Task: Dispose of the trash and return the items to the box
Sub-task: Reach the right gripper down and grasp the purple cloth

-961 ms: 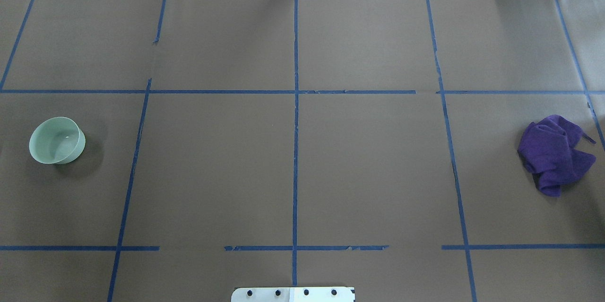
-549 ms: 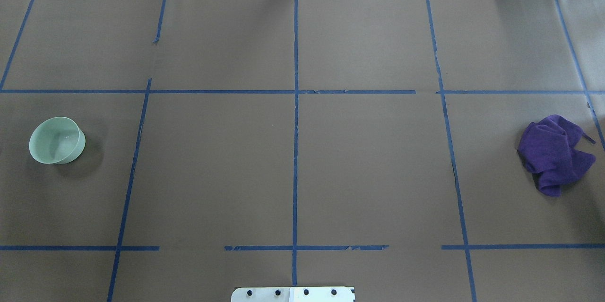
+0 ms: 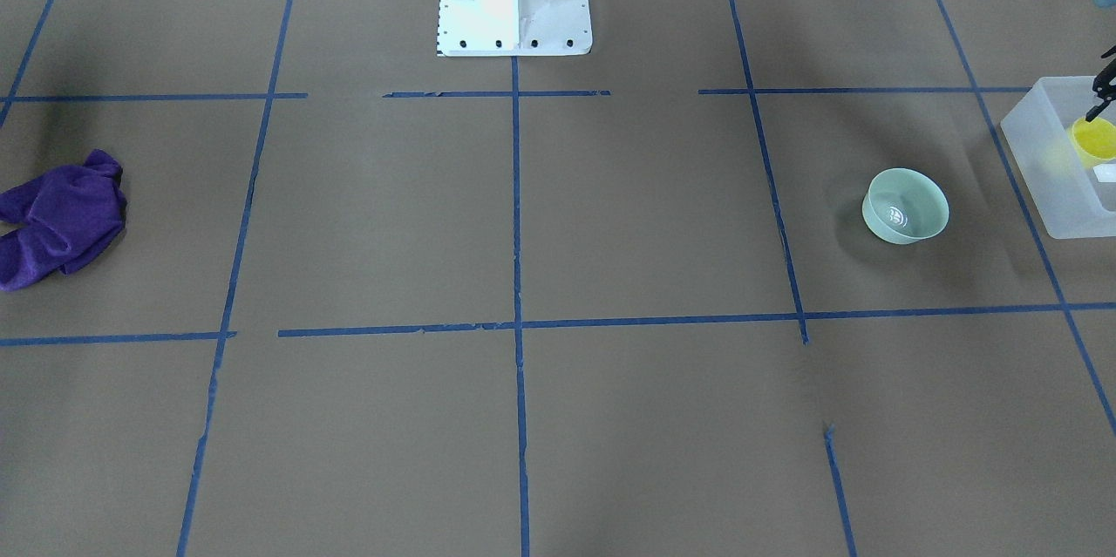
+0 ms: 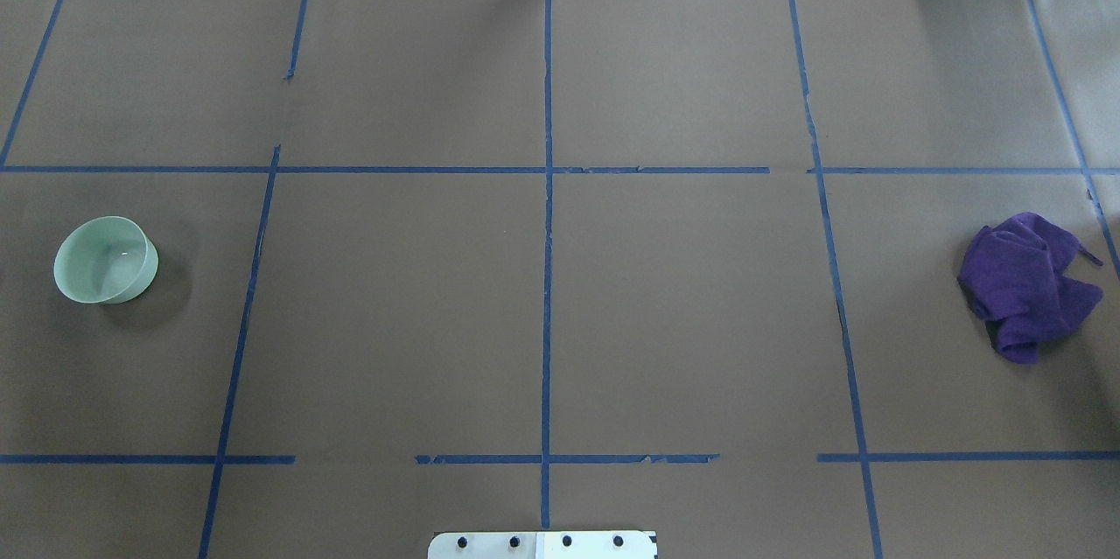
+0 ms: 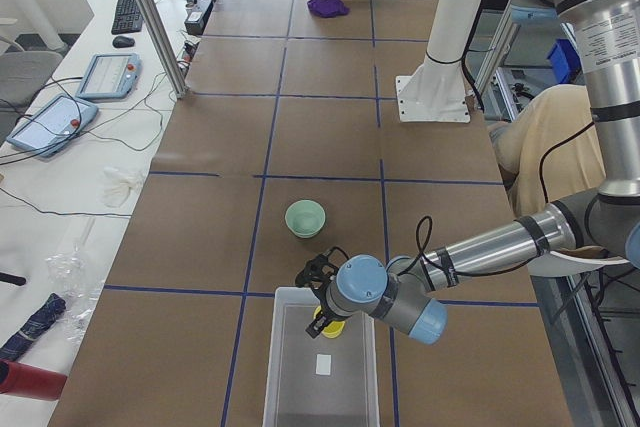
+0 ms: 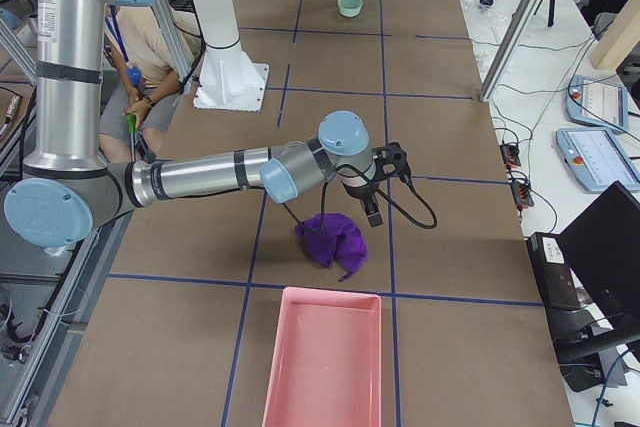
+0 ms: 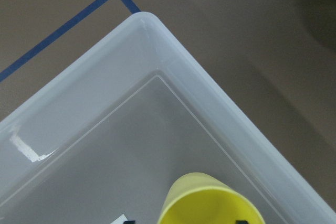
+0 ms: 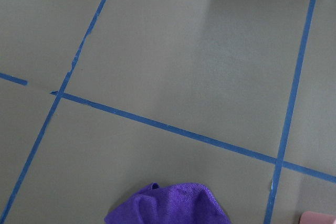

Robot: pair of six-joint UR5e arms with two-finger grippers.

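The left gripper (image 5: pixel 321 319) hangs over the far end of the box (image 5: pixel 276 352), which sits at the robot's left end of the table (image 4: pixel 682 323). The yellow cup (image 7: pixel 210 205) is right at its fingertips and inside the box walls, close to the middle of the end wall, mouth up toward the wrist camera. In that wrist view only two small dark tips show at the bottom edge, one to the left of the cup and one over its right part. They are spread apart and not pressing on the cup. A small white label (image 5: pixel 323 364) lies on the box floor beside the cup. The mint-green bowl (image 4: pixel 105 260) stands upright on the table, outside the box and near it, toward the table's middle. At the opposite end, the right gripper (image 6: pixel 372 215) points down high above the table near the crumpled purple cloth (image 4: pixel 1028 283), which lies on the brown paper. It shows only in the side view, with its fingers spread wide. A pink tray (image 6: pixel 325 357) sits beyond the cloth at that end of the table.
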